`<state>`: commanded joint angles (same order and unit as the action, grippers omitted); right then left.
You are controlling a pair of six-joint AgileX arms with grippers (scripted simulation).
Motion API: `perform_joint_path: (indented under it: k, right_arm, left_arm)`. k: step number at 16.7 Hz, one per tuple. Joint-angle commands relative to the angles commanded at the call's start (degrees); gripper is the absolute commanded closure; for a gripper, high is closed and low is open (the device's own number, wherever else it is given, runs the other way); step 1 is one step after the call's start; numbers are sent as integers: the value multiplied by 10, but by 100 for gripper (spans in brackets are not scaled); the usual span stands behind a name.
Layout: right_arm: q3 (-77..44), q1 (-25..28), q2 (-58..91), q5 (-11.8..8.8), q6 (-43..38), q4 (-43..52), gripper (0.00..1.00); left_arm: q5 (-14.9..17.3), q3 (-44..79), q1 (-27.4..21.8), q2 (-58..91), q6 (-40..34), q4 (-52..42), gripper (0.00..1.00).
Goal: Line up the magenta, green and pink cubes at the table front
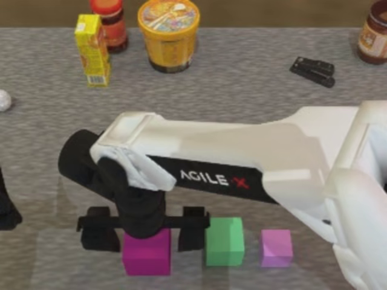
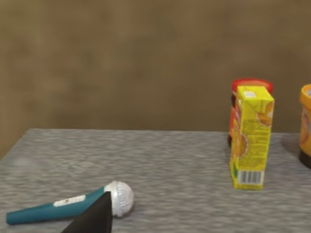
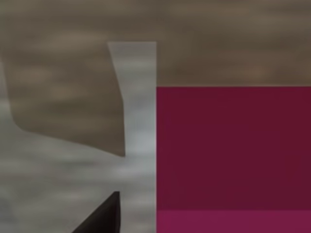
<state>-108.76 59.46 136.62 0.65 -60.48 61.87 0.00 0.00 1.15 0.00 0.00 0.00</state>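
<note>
Closest to the overhead camera, the right arm (image 1: pixel 254 163) reaches from the right edge across the middle of the frame, its white shell marked AgileX. Its end effector (image 1: pixel 145 232) sits at the lower left of centre with both black fingers spread wide apart, one on each side of the magenta cube (image 1: pixel 147 255) and not touching it. That cube rests on the grey speckled bench (image 1: pixel 242 90) near the bottom edge of the frame. Just to its right stands the green cube (image 1: pixel 225 241), and further right, with a small gap, the pink cube (image 1: pixel 277 248); the three form a row along the bottom. In the right wrist view the magenta cube (image 3: pixel 233 155) fills the right half.

At the top of the overhead frame stand a yellow carton (image 1: pixel 92 50), a red-lidded jar (image 1: pixel 110 23) behind it, an orange tub (image 1: pixel 169 31), a black clip-like object (image 1: pixel 312 70) and another jar (image 1: pixel 372 36) at the upper right. The left end effector (image 1: pixel 6 208) is parked at the left edge; I cannot tell how its fingers stand. Its wrist view shows a teal microphone (image 2: pixel 73 203) lying on the bench.
</note>
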Motion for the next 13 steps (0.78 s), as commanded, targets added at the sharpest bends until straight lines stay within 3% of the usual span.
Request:
perform_joint_path:
  k: [6,13]
  right_arm:
    - [-10,0,-1,0,0,10,0]
    - [-114,4,-24,0,0,139,0]
  left_arm:
    - [0,0,0,0,0,0,0]
    - [0,0,0,0,0,0,0]
